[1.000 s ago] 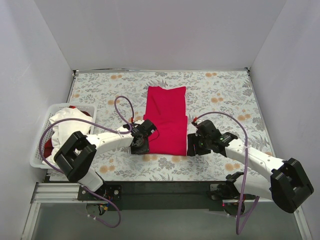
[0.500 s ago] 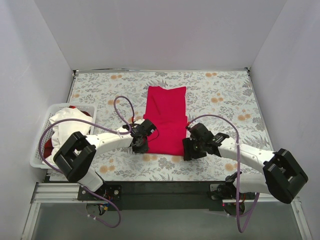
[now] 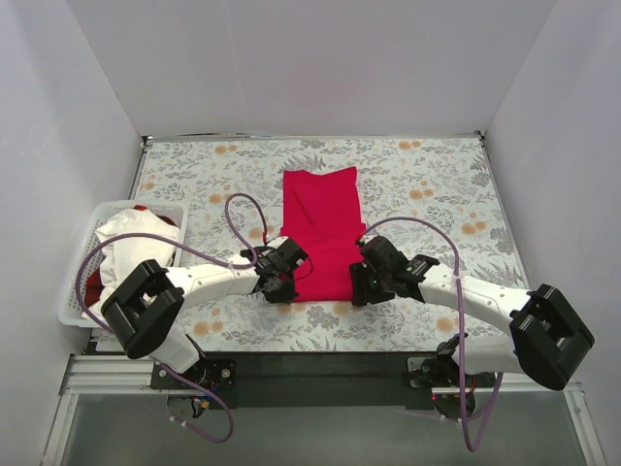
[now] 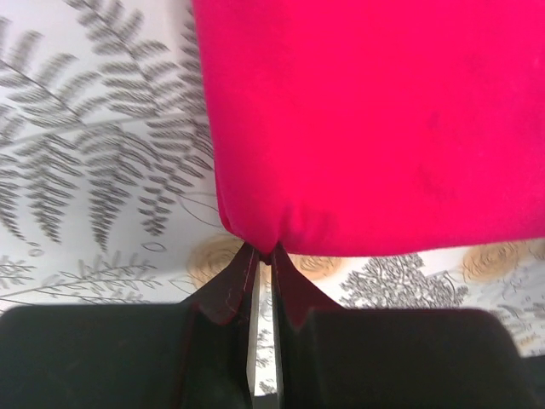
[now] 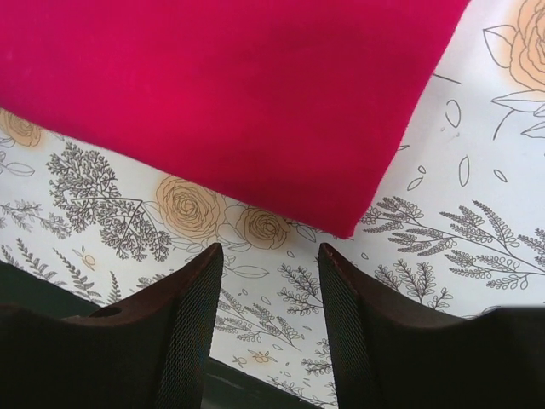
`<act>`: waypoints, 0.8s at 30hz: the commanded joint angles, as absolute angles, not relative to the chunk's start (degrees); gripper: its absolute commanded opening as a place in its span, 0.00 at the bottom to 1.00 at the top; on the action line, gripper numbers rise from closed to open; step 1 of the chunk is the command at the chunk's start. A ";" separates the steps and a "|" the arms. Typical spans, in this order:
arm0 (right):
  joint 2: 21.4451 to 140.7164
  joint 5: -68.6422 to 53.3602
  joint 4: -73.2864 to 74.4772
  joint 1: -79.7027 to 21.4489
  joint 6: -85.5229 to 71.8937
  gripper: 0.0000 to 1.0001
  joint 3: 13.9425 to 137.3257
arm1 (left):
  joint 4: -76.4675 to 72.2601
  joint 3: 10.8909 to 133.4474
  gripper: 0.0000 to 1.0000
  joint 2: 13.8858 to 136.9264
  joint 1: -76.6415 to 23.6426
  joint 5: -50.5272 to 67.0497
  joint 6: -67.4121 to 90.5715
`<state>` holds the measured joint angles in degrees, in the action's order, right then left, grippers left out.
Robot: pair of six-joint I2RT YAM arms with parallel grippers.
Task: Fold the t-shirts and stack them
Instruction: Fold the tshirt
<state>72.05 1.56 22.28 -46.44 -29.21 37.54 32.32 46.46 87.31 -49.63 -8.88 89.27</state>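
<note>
A crimson red t-shirt (image 3: 322, 223) lies folded into a long strip in the middle of the floral cloth. My left gripper (image 3: 283, 282) is shut on its near left corner, which shows pinched between the fingertips in the left wrist view (image 4: 266, 252). My right gripper (image 3: 360, 287) is open just off the shirt's near right corner (image 5: 349, 223), with bare cloth between its fingers (image 5: 192, 290). A white t-shirt (image 3: 131, 243) and another red one (image 3: 92, 287) lie heaped in the basket at the left.
The white slatted basket (image 3: 70, 296) stands at the table's left edge. The floral grey cloth (image 3: 437, 184) covers the table. White walls close in the back and both sides. Purple cables loop over both arms.
My right gripper has moved left up to the shirt's near right corner. My left gripper has shifted slightly to the right, still on the corner. The shirt's near end has drawn in a little.
</note>
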 commanded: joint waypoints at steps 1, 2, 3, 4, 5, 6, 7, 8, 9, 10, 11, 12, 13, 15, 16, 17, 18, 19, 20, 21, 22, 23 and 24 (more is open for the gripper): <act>73.04 5.26 23.11 -47.20 -30.93 0.55 39.99 | 35.51 43.33 0.00 89.39 -52.20 -3.34 92.02; 73.30 6.23 23.90 -47.28 -31.11 0.55 40.34 | 35.51 43.16 0.00 89.21 -52.29 -3.43 92.20; 73.30 8.24 25.21 -47.29 -31.37 0.54 40.52 | 35.59 42.98 0.00 88.95 -52.38 -3.43 92.28; 73.13 9.22 25.83 -47.29 -31.81 0.54 40.78 | 35.60 42.98 0.00 88.95 -52.38 -3.34 92.37; 73.13 10.10 26.36 -47.29 -31.99 0.53 41.22 | 35.68 42.89 0.00 88.86 -52.47 -3.43 92.37; 72.95 11.41 26.98 -47.29 -32.25 0.53 41.39 | 35.60 42.98 0.00 88.77 -52.47 -3.34 92.37; 72.95 12.12 27.77 -47.29 -32.43 0.52 41.57 | 35.68 42.98 0.00 88.77 -52.47 -3.43 92.29; 72.86 12.82 28.03 -47.29 -32.61 0.52 41.83 | 35.68 42.98 0.00 88.77 -52.47 -3.51 92.29; 73.04 13.70 28.30 -47.29 -32.69 0.52 41.92 | 35.68 43.07 0.00 89.03 -52.47 -3.52 92.29; 73.21 13.88 28.30 -47.29 -32.61 0.52 42.01 | 35.68 43.07 0.00 89.03 -52.47 -3.43 92.29; 73.39 13.97 28.21 -47.29 -32.61 0.52 42.10 | 35.68 42.98 0.00 89.12 -52.47 -3.51 92.29; 73.65 13.80 28.13 -47.29 -32.61 0.52 42.45 | 35.60 42.98 0.00 89.21 -52.47 -3.34 92.29; 74.52 13.89 28.13 -47.29 -32.35 0.51 42.63 | 35.60 43.07 0.00 89.21 -52.56 -3.34 92.20; 75.32 14.50 28.21 -47.29 -32.34 0.49 43.15 | 35.59 43.07 0.00 89.21 -52.56 -3.34 92.20; 75.93 14.85 28.21 -47.29 -32.34 0.49 43.24 | 35.60 42.98 0.00 89.03 -52.47 -3.43 92.28; 76.29 15.11 28.13 -47.29 -32.26 0.47 43.33 | 35.60 42.98 0.00 89.03 -52.56 -3.43 92.20; 76.55 15.47 27.95 -47.29 -32.08 0.46 43.24 | 35.60 42.80 0.00 89.03 -52.56 -3.43 92.37; 77.07 15.64 27.86 -47.29 -32.17 0.45 43.16 | 35.60 42.63 0.00 88.86 -52.56 -3.51 92.37; 77.34 15.82 27.60 -47.29 -32.17 0.44 43.07 | 35.60 42.63 0.00 88.77 -52.56 -3.52 92.46; 77.69 16.17 27.51 -47.29 -32.08 0.43 42.89 | 35.51 42.63 0.00 88.77 -52.56 -3.43 92.46; 78.22 16.17 27.42 -47.29 -32.17 0.43 42.54 | 35.59 42.63 0.00 88.68 -52.56 -3.43 92.46; 78.40 16.26 27.33 -47.29 -32.17 0.41 42.19 | 35.60 42.45 0.00 88.68 -52.56 -3.51 92.46; 78.66 16.35 26.90 -47.29 -32.17 0.41 41.84 | 35.60 42.54 0.00 88.77 -52.56 -3.43 92.46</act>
<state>77.95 14.02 27.22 -47.00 -31.55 41.15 31.22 45.67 86.89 -51.51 -5.69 91.98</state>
